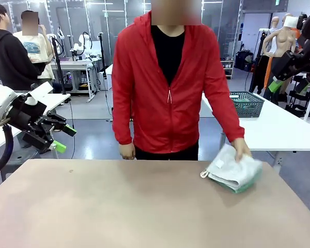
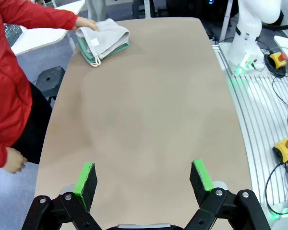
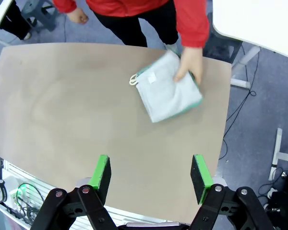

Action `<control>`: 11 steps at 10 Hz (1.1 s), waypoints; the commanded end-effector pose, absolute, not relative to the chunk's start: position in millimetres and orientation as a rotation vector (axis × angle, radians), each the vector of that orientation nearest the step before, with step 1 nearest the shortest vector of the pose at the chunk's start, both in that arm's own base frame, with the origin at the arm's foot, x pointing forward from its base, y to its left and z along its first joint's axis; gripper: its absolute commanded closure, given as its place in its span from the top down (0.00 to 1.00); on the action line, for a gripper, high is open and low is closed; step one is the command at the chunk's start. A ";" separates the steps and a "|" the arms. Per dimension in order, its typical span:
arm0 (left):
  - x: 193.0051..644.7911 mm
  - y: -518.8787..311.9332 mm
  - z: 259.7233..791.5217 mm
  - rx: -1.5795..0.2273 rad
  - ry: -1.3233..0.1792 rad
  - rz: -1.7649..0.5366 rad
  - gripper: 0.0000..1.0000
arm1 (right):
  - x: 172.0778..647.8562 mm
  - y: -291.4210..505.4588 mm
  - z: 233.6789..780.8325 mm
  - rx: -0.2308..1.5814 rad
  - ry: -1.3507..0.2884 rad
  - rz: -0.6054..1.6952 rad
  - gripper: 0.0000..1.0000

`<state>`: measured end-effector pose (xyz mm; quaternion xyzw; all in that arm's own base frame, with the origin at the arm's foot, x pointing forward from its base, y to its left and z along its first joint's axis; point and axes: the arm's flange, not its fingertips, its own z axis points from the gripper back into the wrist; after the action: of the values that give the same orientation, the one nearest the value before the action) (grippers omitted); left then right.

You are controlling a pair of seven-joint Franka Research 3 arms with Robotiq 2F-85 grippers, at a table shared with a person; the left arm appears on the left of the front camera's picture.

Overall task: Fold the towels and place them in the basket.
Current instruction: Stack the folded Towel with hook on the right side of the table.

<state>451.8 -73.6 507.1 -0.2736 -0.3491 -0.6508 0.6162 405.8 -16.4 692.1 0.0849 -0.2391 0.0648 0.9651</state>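
Waiting with its jaws wide open and holding nothing, the left gripper hangs at the left end of the bench, and the right gripper waits open and empty too, high above it. I think both stay clear to give the person room. Farther off, at the far right corner, the towels lie stacked, the off-white one on the mint green one. The person's hand grips them, likely to move the pile. A basket sits on another table behind, well apart.
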 end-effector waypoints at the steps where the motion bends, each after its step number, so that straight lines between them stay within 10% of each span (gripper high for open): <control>1: 450.5 -72.7 508.3 -0.645 -0.816 -1.505 0.98 | 408.0 -16.2 694.6 0.170 -0.474 0.135 0.84; 11: 450.5 -72.7 508.3 -0.645 -0.816 -1.505 0.98 | 408.0 -16.2 694.6 0.170 -0.474 0.135 0.84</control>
<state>451.8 -73.6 507.1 -0.2736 -0.3491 -0.6508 0.6162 405.8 -16.5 692.1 0.0849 -0.2391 0.0648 0.9651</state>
